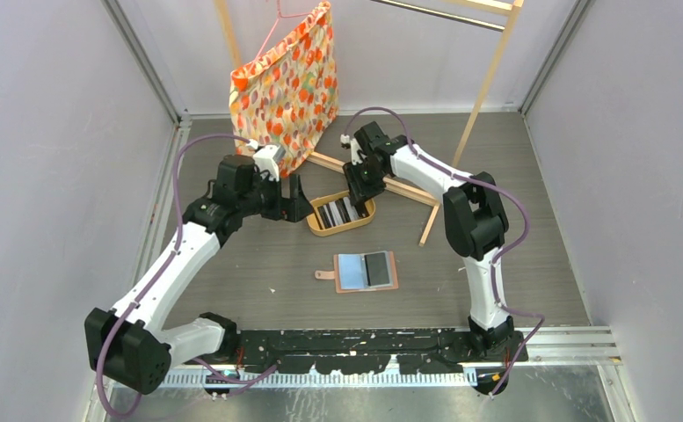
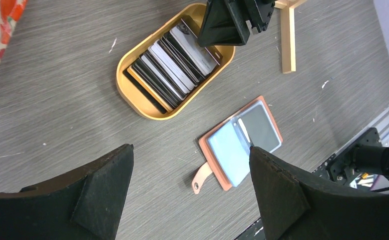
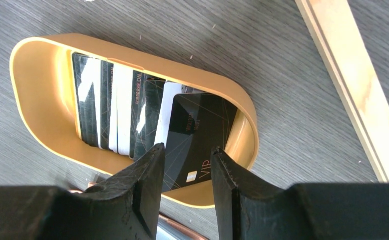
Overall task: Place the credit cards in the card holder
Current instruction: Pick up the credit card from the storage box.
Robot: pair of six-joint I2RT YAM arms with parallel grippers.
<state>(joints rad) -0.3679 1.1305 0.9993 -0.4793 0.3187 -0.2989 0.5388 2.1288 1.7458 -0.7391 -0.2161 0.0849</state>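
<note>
The credit cards [image 1: 342,211] stand on edge in a row inside an oval plastic tray [image 1: 316,230]. My right gripper [image 3: 187,148] hangs just above the tray's right end. It is closing, its fingers a narrow gap apart over a black card marked VIP [image 3: 197,125] that leans on the row [image 3: 117,110]. Neither finger is seen touching it. The card holder [image 1: 366,271] lies open and flat on the table in front of the tray, showing a light-blue and a dark pocket [image 2: 232,150]. My left gripper [image 2: 190,147] hovers wide open and empty left of the tray [image 2: 124,90].
A flowered fabric bag [image 1: 287,83] hangs on a hanger from a wooden rack [image 1: 483,88] at the back. The rack's floor beam [image 3: 352,85] runs close behind the tray. The grey walls stand on both sides.
</note>
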